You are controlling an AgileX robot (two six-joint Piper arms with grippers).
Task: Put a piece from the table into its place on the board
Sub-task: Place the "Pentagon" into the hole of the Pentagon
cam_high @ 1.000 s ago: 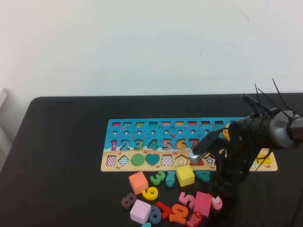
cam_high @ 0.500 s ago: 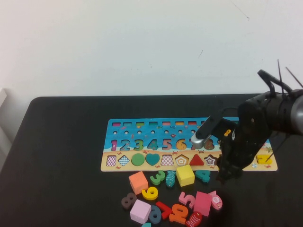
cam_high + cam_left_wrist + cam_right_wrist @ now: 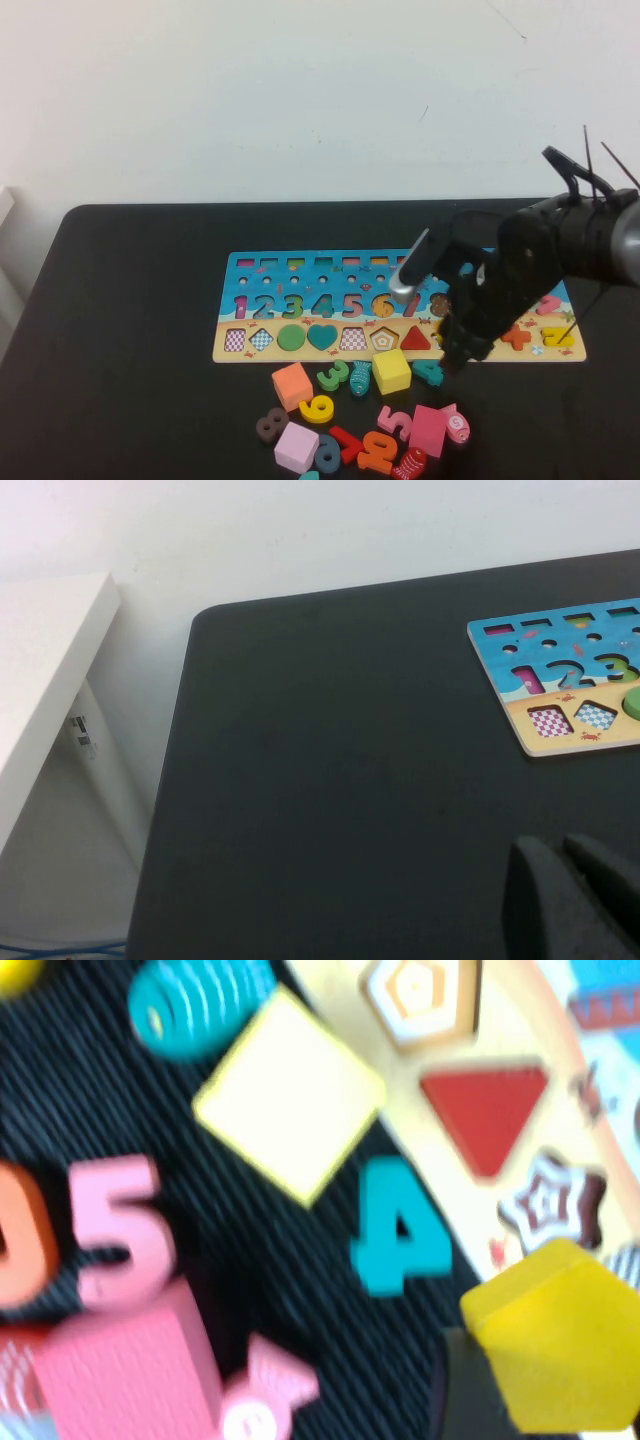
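Your right end effector [image 3: 462, 352] is hanging over the near edge of the board [image 3: 300, 270], just beside the star cut-out, and its fingers are standing partly apart and holding the piece [image 3: 560, 1335]. In the right wrist view you are seeing this yellow pentagon pressed against a dark finger [image 3: 470, 1390], lifted above the tabletop [image 3: 130, 330] and not touching the board. In the high view the arm is hiding the piece, so you cannot check it there.

The place [image 3: 384, 339] is lying on the sandy strip of the board, between a checkered square cut-out and the red triangle [image 3: 415, 338], and it is showing its pale patterned floor. The piece is hovering near the star cut-out [image 3: 550, 1203], on the other side of the triangle from the place.

Just off the near edge of the board, the yellow cube [image 3: 391, 371] is sitting close below the place, and the teal numeral 4 [image 3: 428, 372] is lying beside it, near the end effector. More coloured numerals and cubes are lying scattered further from the board.

Your left end effector [image 3: 575, 900] is held high above the tabletop, well apart from the end of the board with the numeral 1. Whether its fingers are apart or together, you cannot tell.
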